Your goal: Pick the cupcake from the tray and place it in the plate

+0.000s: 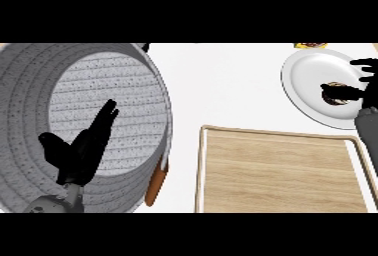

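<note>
While the right hand [363, 82] at three o'clock is open above the cupcake [338, 93] on the plate [314, 75], letting go seems done; the left hand [83, 145] rests open-fingered.

The pan [44, 100] behind the left hand [77, 150] looks like speckled grey stone-coated metal, matt, with fine ringed ridges across its floor. Its handle [156, 182], just right of that hand, is smooth orange-brown, like wood. The tray [280, 175] between the two hands shows pale wood grain with a lighter raised rim, satin rather than shiny. The plate [317, 75] under the right hand [362, 85] is smooth white, ceramic-looking, faintly glossy. Both hands are matt black. The tabletop [221, 85] is plain, smooth white.
</note>
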Robot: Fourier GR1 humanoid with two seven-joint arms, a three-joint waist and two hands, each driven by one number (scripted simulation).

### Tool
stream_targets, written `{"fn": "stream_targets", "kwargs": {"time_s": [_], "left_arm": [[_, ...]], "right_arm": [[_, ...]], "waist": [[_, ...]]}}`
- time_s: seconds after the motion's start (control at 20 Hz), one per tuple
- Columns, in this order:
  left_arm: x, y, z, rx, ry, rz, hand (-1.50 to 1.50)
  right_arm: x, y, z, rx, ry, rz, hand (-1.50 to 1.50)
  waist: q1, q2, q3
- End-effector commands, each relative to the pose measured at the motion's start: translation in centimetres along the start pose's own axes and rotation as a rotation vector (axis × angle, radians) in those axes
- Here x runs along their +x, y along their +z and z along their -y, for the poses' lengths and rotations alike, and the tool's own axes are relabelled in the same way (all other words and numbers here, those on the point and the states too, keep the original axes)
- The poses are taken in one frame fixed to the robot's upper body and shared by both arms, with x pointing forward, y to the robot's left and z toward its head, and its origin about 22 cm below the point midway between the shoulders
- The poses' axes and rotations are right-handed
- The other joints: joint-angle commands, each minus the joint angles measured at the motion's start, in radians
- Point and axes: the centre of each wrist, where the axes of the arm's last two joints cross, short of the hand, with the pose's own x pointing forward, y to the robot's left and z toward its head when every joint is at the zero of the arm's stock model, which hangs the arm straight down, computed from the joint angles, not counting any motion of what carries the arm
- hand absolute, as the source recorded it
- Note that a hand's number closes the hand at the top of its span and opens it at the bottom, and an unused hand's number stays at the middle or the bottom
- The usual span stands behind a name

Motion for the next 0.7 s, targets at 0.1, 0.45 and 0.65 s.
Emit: {"fn": "stream_targets", "kwargs": {"time_s": [0.1,0.45,0.65], "left_arm": [[-4.0,0.8,0.7,0.013,0.003,-0.175,0.00],[-4.2,1.1,-0.5,0.028,0.006,-0.188,0.00],[-4.2,0.3,-0.4,0.040,0.002,-0.186,0.00]], "right_arm": [[-1.3,-1.0,0.3,0.073,-0.133,0.040,-1.50],[-2.0,-1.4,0.7,-0.052,-0.417,0.097,-1.50],[-2.6,-2.8,2.2,-0.060,-0.502,0.070,-1.50]], "waist": [[0.000,0.019,-0.017],[-0.018,0.013,-0.018],[-0.028,0.009,-0.021]]}}
